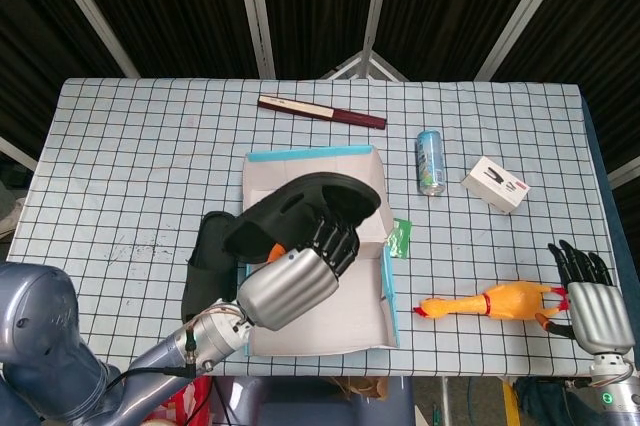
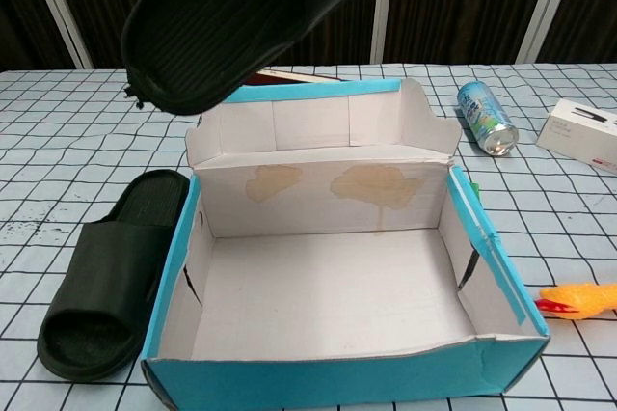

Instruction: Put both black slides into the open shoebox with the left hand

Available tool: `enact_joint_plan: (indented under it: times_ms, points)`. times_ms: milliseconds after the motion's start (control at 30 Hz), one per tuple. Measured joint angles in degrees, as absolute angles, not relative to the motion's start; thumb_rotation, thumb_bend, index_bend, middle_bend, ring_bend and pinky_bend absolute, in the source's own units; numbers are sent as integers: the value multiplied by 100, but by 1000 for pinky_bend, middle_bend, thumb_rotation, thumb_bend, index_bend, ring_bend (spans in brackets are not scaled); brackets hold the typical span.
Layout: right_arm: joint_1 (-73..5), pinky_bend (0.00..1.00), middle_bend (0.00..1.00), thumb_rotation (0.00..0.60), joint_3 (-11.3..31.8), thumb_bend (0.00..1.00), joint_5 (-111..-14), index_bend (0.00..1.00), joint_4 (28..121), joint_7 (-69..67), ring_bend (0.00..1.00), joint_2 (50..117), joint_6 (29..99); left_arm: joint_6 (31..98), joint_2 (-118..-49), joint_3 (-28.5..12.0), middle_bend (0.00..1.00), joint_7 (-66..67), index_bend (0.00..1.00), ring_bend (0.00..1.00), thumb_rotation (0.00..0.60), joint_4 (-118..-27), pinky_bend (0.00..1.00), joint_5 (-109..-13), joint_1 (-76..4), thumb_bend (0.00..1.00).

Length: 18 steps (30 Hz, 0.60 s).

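— The left hand (image 1: 296, 281), what's it doing?
— Gripping one black slide (image 1: 300, 211), held in the air above the open shoebox (image 2: 465, 221).
— The other slide (image 2: 106, 276)?
— Flat on the table (image 1: 130, 146), just beside the box's left wall.
— And the right hand (image 1: 590, 296)?
— Holding nothing, fingers apart, near the rubber chicken (image 1: 490, 301).

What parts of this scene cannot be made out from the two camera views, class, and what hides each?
- Left robot hand: chest view misses it, cut by the top edge; only the held slide shows.
- Slide on the table: head view, partly behind the arm.
- Shoebox floor: head view, partly covered by the hand.
- Can print: too small.
- Right robot hand: outside chest view.
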State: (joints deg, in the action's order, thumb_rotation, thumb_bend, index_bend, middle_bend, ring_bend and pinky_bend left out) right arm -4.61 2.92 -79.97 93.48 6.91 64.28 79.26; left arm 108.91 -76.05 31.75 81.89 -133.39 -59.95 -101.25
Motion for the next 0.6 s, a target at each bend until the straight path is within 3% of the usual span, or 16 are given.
enact_joint_plan:
  times_ms: [300, 600]
  points:
    - [-460, 67, 52, 600, 291, 162, -7986, 0, 9364, 686, 91, 6417, 7919, 10017, -7532, 3007, 529, 8770, 242, 313, 600, -13275, 391, -6197, -9789, 488]
    - [-458, 67, 52, 600, 297, 162, -7978, 0, 9360, 634, 92, 6397, 7913, 9075, -7472, 2272, 534, 9430, 245, 317, 600, -13264, 391, -5574, -9695, 517]
